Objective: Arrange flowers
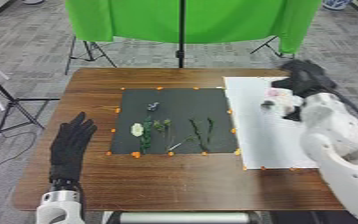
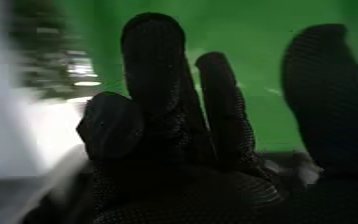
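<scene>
At the far right of the brown table [image 1: 184, 192], over the white sheet [image 1: 262, 145], the right hand [image 1: 307, 75] has fingers extended and apart near a pink-and-white cluster [image 1: 277, 95]; whether it touches that is unclear, so it had best move slowly and keep its knuckles off the petals. The left hand [image 1: 69, 150] hovers at the left, fingers straight. On the dark mat [image 1: 127, 102], left of the sheet, the green stems [image 1: 198, 134] run mainly near to far, the white bloom [image 1: 137, 130] at left, the grey-blue bloom [image 1: 153, 106] pointing far.
</scene>
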